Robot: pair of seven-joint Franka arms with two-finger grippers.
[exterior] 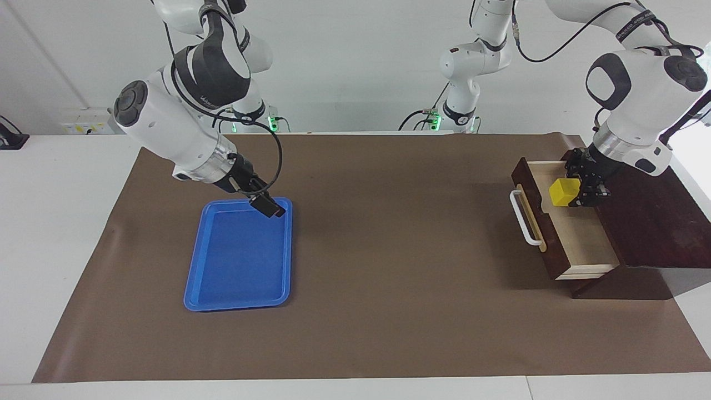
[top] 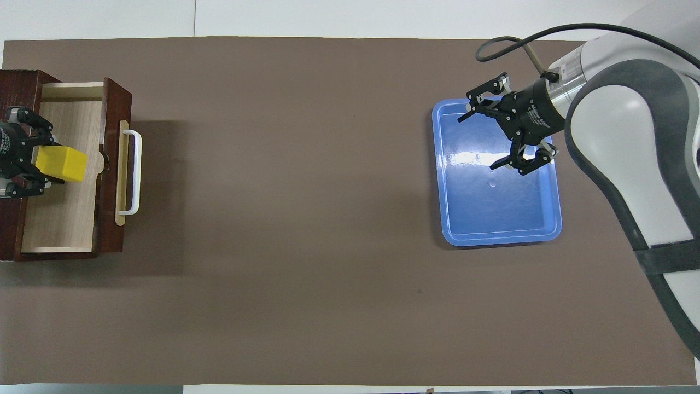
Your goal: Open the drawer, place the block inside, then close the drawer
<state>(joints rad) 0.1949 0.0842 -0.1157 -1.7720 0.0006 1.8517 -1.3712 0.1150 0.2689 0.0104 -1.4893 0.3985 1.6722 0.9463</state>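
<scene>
The dark brown box [exterior: 655,222] stands at the left arm's end of the table. Its drawer [exterior: 583,239] is pulled out, with the pale wood interior [top: 60,219] showing and the white bar handle [exterior: 522,219] toward the table's middle. My left gripper [exterior: 580,191] is shut on the yellow block [exterior: 564,191] and holds it over the open drawer's interior. The overhead view shows the same block [top: 61,164] in the left gripper [top: 44,161]. My right gripper [exterior: 269,208] is open and empty over the blue tray and is moving; its fingers are spread in the overhead view [top: 478,141].
The flat blue tray [exterior: 239,261] lies empty toward the right arm's end of the table, also in the overhead view [top: 492,219]. A brown mat [exterior: 389,250] covers the table between the tray and the drawer.
</scene>
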